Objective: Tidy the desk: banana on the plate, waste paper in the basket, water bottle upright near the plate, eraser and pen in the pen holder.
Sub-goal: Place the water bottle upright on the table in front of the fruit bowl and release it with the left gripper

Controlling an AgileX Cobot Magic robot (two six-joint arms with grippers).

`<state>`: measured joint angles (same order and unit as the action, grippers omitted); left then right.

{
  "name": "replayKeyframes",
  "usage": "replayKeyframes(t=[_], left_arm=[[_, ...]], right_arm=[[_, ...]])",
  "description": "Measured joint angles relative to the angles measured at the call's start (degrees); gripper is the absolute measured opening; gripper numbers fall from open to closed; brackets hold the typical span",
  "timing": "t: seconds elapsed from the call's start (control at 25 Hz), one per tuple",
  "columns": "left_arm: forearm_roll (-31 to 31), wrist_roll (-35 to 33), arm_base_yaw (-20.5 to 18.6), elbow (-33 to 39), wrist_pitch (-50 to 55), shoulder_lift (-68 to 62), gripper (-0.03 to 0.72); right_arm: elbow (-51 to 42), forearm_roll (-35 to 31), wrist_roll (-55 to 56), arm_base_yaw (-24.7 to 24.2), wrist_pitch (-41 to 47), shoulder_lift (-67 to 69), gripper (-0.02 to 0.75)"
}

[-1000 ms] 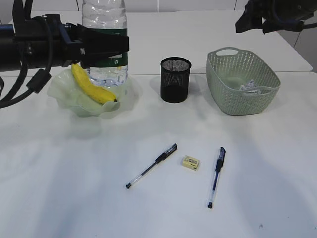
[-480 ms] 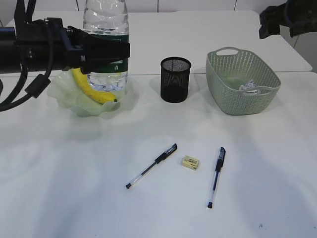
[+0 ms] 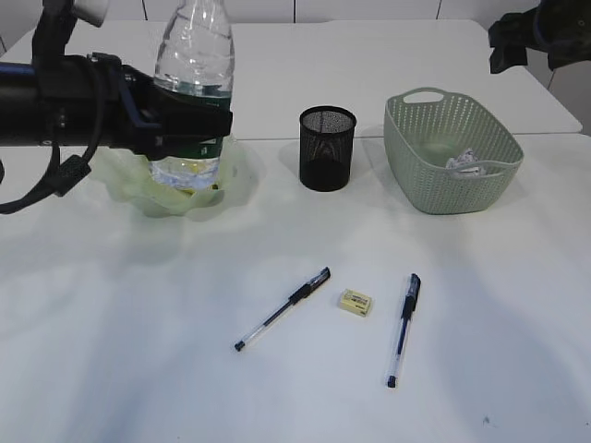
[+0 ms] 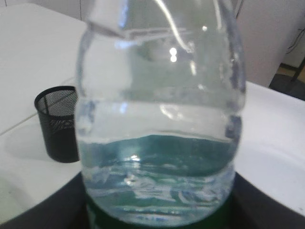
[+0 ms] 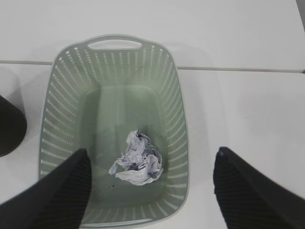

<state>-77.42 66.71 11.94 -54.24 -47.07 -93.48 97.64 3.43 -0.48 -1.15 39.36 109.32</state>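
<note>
My left gripper (image 3: 189, 115) is shut on the clear water bottle (image 3: 194, 65), around its green label. The bottle leans slightly and hangs in front of the wavy green plate (image 3: 125, 185). The bottle (image 4: 159, 119) fills the left wrist view. The banana is almost hidden behind it; only a yellow bit (image 3: 205, 190) shows in the plate. The black mesh pen holder (image 3: 327, 148) stands mid-table. Two pens (image 3: 282, 321) (image 3: 404, 329) and the yellow eraser (image 3: 355, 302) lie in front. My right gripper (image 5: 151, 157) is open above the green basket (image 5: 57, 124), where the crumpled waste paper (image 5: 137, 160) lies.
The pen holder (image 4: 57, 124) stands just right of the bottle. The basket (image 3: 452, 161) sits at the right, near the seam between the two white tables. The right arm (image 3: 540, 32) hangs high at the top right corner.
The left arm has brought the bottle down and forward with a slight tilt, so it now covers the banana. The right gripper moved right, then held still.
</note>
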Motion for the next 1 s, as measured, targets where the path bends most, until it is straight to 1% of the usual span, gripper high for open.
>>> replayKeyframes(t=[0.2, 0.56, 0.8, 1.0], left_arm=[[-0.41, -0.28, 0.0, 0.0, 4.29, 0.0, 0.409], [0.04, -0.31, 0.0, 0.0, 7.48, 0.0, 0.409], [3.57, -0.41, 0.0, 0.0, 10.69, 0.0, 0.409], [3.81, -0.41, 0.0, 0.0, 15.07, 0.0, 0.409]], right_arm=[[0.0, 0.5, 0.0, 0.0, 0.22, 0.0, 0.589], [0.0, 1.3, 0.0, 0.0, 0.35, 0.0, 0.589], [0.0, 1.38, 0.0, 0.0, 0.35, 0.0, 0.589], [0.0, 1.38, 0.0, 0.0, 0.35, 0.0, 0.589]])
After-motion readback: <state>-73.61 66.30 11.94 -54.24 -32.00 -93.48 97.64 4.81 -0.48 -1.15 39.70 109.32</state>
